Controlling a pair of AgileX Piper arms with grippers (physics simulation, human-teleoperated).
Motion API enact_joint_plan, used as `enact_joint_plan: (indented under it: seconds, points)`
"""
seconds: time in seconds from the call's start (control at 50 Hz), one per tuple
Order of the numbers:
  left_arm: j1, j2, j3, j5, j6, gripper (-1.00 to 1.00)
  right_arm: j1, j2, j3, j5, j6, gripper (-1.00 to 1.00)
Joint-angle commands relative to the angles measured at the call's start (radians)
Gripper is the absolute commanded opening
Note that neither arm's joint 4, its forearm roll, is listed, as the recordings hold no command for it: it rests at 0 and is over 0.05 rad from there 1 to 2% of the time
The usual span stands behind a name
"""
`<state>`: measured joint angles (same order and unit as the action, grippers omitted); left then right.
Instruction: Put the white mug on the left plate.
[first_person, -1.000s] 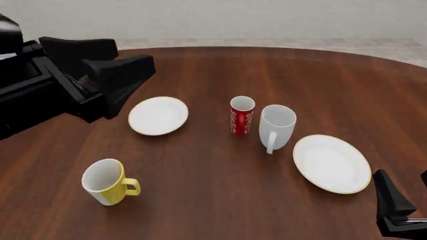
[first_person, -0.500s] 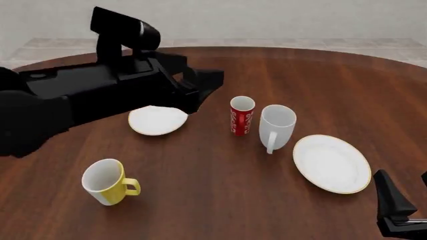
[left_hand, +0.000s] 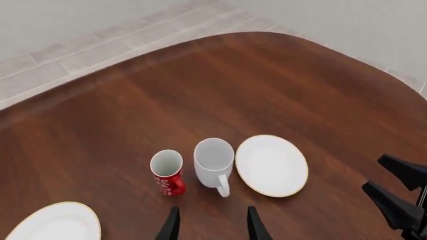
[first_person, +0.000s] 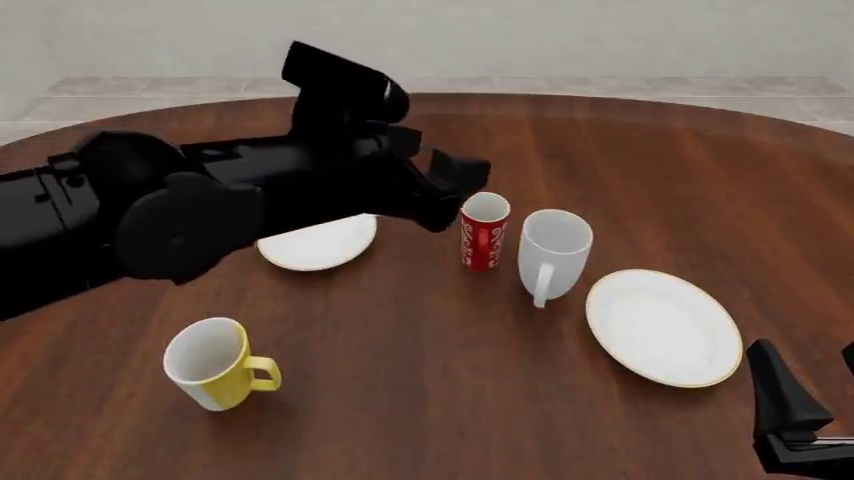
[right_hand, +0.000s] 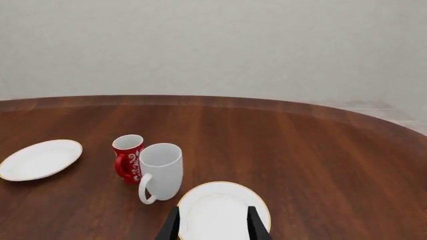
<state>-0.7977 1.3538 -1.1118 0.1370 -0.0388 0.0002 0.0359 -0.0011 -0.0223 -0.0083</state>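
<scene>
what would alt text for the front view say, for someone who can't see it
A black robot arm reaches in from the left over a round wooden table, its left gripper open near a red cup and a white mug. It partly hides the left plate; another plate and a yellow mug sit nearer.

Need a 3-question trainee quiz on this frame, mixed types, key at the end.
1. True or false: the white mug already sits on the left plate.
2. Which object stands directly beside the white mug? A) yellow mug B) red cup C) a bowl
3. Fill in: the left tool is ____, holding nothing.

Key:
1. False; it stands on the table, between the red cup and the right plate.
2. B
3. open; fingers apart, aimed toward the white mug in the left wrist view.
</scene>
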Motion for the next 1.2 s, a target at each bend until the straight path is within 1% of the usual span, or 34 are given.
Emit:
enact_joint_plan:
  seconds: [0.02, 0.1, 0.18, 0.22, 0.26, 0.4, 0.46, 0.72, 0.86, 1.2]
  points:
    - [-0.021, 0.087, -0.017, -0.042, 0.019, 1.00, 0.000, 0.002, 0.000, -0.002, 0.001, 1.00]
    - [-0.035, 0.120, -0.018, -0.057, 0.014, 1.00, 0.000, -0.001, -0.001, 0.001, 0.002, 1.00]
    - [-0.043, 0.139, -0.009, -0.082, 0.035, 1.00, -0.001, -0.002, -0.001, 0.003, 0.002, 1.00]
    - [-0.056, 0.166, -0.013, -0.083, 0.021, 1.00, -0.001, -0.002, -0.001, 0.002, 0.002, 1.00]
    - [-0.064, 0.176, -0.013, -0.094, 0.026, 1.00, 0.000, -0.001, -0.001, 0.002, 0.002, 1.00]
    - [-0.066, 0.206, -0.048, -0.089, 0.020, 1.00, 0.000, 0.006, -0.001, -0.005, 0.002, 1.00]
    - [-0.069, 0.212, -0.059, -0.092, 0.028, 1.00, 0.000, 0.005, -0.001, -0.004, 0.002, 1.00]
    - [-0.076, 0.294, -0.100, -0.124, 0.036, 1.00, 0.001, 0.005, 0.000, -0.005, 0.004, 1.00]
    - [-0.074, 0.341, -0.118, -0.140, 0.035, 1.00, 0.000, -0.001, 0.001, -0.001, 0.006, 1.00]
    - [-0.079, 0.399, -0.155, -0.153, 0.031, 1.00, 0.000, -0.001, 0.001, -0.001, 0.009, 1.00]
